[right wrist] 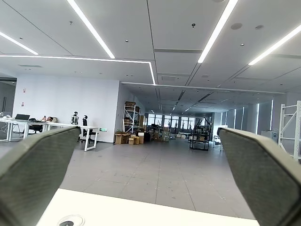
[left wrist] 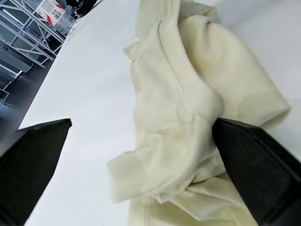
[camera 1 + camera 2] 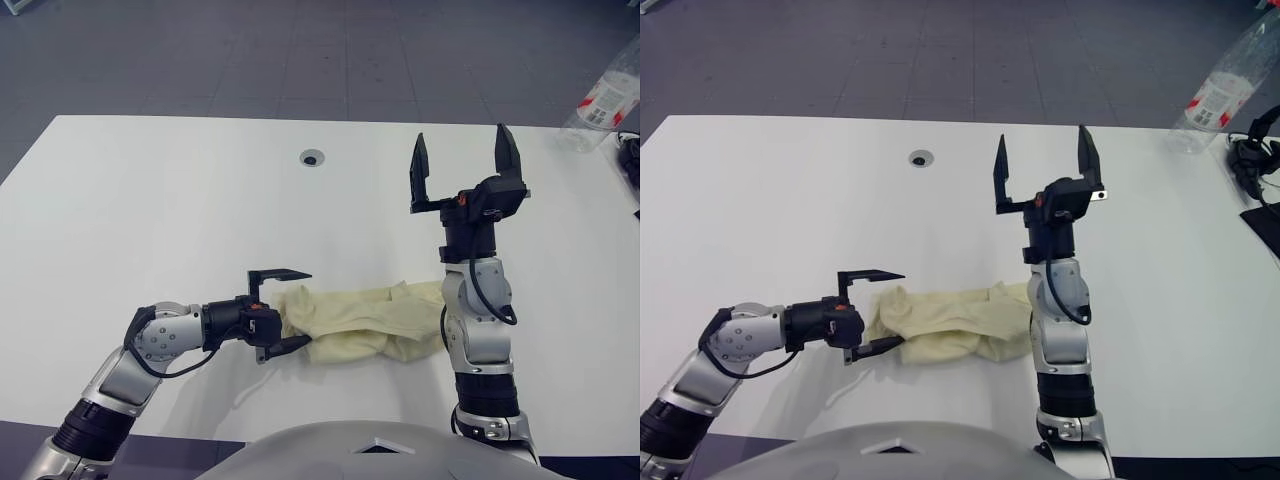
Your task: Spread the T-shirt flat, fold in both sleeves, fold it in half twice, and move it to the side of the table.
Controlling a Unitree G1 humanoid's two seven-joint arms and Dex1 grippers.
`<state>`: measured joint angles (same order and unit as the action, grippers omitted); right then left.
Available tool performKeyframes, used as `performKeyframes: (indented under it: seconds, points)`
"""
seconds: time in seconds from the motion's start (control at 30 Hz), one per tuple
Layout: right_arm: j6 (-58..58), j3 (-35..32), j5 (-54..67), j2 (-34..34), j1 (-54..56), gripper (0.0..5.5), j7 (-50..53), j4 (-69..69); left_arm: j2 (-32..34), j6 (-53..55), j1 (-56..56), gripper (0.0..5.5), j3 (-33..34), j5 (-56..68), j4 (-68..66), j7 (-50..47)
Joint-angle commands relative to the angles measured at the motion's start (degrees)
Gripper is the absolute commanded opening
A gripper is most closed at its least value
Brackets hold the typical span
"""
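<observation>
A pale yellow T-shirt lies crumpled in a long bunch near the front edge of the white table. My left gripper is open at the shirt's left end, one finger above the cloth and one low beside it. In the left wrist view the rumpled shirt lies between the two dark fingers. My right gripper is open and raised well above the table, pointing up, with its forearm standing over the shirt's right end.
A round cable hole sits in the table towards the back. A clear plastic bottle lies at the far right corner, with black cables beside it. Bare tabletop extends left and right of the shirt.
</observation>
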<state>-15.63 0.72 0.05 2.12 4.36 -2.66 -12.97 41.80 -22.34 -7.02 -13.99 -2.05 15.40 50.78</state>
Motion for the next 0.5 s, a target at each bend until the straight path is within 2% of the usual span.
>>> performKeyframes:
  seconds: [0.03, 0.5]
  points:
    - [0.5, 0.16, -0.12, 0.16, 0.24, 5.4, -0.22, -0.62, 0.45, -0.42, 0.36, 5.2, -0.06, -0.38, -0.23, -0.05]
    - [0.49, 0.15, -0.18, 0.15, 0.2, 5.4, -0.17, -0.73, 0.48, -2.42, -0.68, 2.93, -1.15, 0.75, 0.55, 0.58]
